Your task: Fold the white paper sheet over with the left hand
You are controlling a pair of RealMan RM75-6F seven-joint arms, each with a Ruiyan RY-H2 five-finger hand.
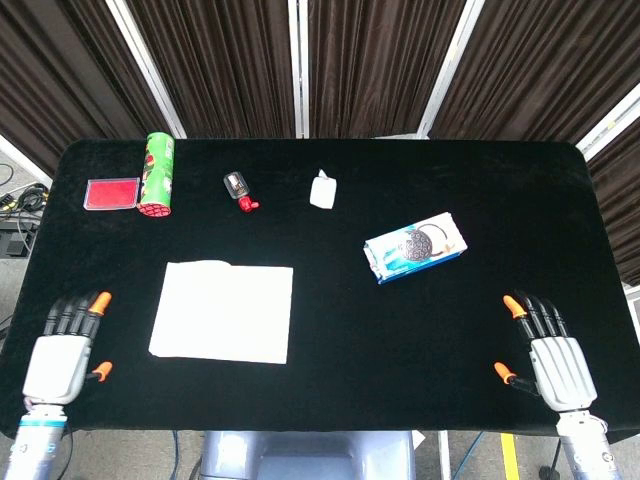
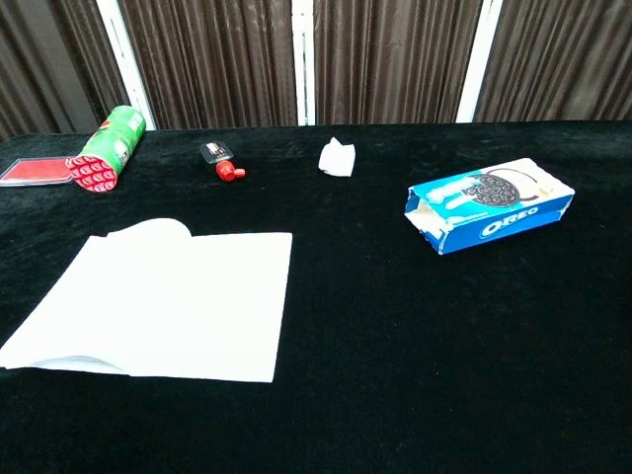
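Note:
The white paper sheet (image 1: 224, 312) lies flat on the black table, left of centre; in the chest view the white paper sheet (image 2: 163, 296) has its near edge curled up at the left. My left hand (image 1: 64, 354) hovers open at the table's front left, well left of the sheet and apart from it. At the front right edge my right hand (image 1: 553, 355) is open too, holding nothing. Neither hand shows in the chest view.
Along the back stand a red flat box (image 1: 111, 193), a green can on its side (image 1: 156, 174), a small black and red bottle (image 1: 239, 189) and a crumpled white scrap (image 1: 322, 189). A blue Oreo box (image 1: 415, 246) lies right of centre.

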